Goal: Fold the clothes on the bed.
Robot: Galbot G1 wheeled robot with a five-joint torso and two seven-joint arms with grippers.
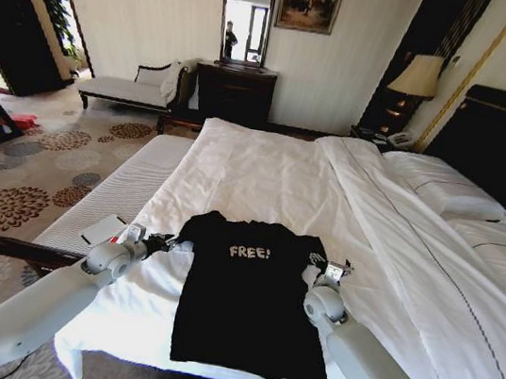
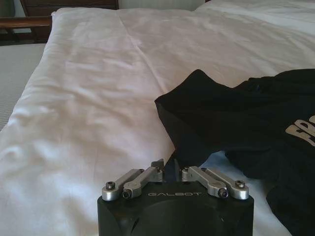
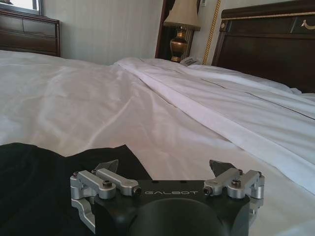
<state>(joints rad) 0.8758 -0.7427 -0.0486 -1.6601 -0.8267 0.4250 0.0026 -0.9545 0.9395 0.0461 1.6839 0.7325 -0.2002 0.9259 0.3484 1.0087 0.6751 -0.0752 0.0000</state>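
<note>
My left gripper (image 2: pixel 170 169) pinches the shirt (image 1: pixel 247 293) sleeve; right gripper (image 3: pixel 165 169) wide open, empty, on the bed (image 1: pixel 264 177).

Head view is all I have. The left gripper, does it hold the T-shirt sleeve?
Observer: In the left wrist view the left gripper is shut, and its tips seem to pinch the sleeve edge of the T-shirt.
Operator: And the right one?
Observer: The right gripper is open. The other sleeve's corner lies flat on the bed beside one finger, not gripped.
</note>
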